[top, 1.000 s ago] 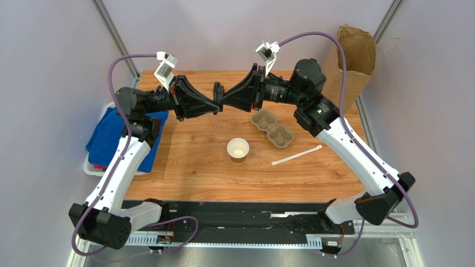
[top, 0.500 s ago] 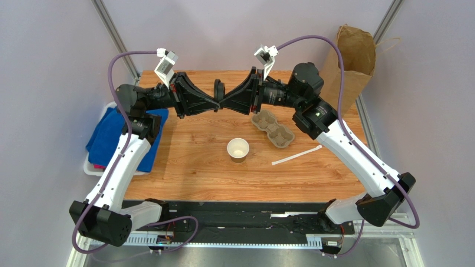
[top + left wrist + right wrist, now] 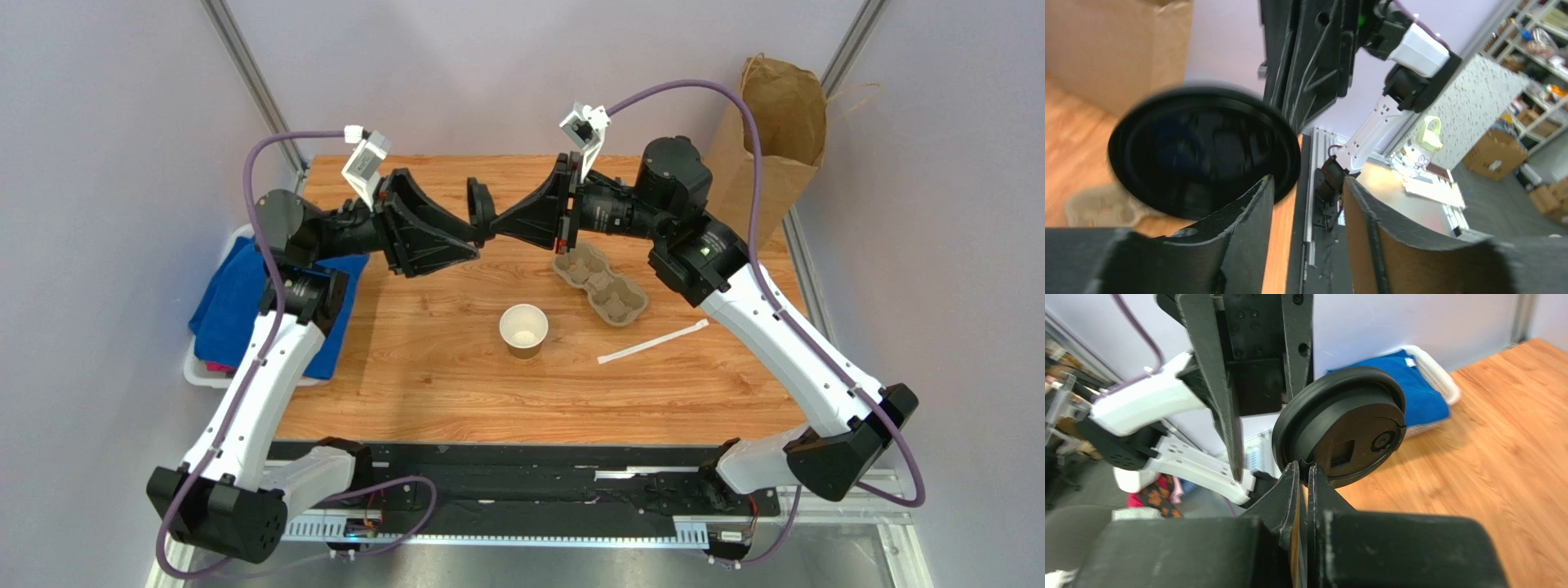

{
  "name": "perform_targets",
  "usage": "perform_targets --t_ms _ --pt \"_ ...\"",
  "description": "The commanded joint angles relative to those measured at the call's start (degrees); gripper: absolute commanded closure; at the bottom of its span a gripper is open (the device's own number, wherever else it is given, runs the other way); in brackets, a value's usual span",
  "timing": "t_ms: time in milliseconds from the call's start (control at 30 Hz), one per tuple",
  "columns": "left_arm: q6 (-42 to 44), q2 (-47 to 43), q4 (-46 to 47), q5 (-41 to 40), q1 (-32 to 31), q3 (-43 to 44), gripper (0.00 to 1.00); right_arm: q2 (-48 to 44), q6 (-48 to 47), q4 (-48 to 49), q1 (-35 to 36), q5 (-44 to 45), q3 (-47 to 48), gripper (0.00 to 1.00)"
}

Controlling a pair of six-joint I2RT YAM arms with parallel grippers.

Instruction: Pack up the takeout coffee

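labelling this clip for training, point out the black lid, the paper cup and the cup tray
black lid (image 3: 1354, 433): right wrist view, middle of its round face
paper cup (image 3: 524, 330): top view, its white inside
cup tray (image 3: 601, 283): top view, ridge between its wells

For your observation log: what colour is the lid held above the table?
Black; the lid shows best in the right wrist view.
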Motion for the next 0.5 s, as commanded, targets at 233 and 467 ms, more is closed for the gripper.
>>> perform_targets --t_ms 233,467 --pt "31.13 -6.01 -55.07 -11.37 16.39 2.66 0.15 -2.19 -39.62 -31.78 -1.12 8.07 3.65 1.00" --pt "24.64 -5.30 -59.76 -30.04 16.75 -0.57 0.04 0.36 -64.95 -44.64 10.55 32.55 -2.31 1.00"
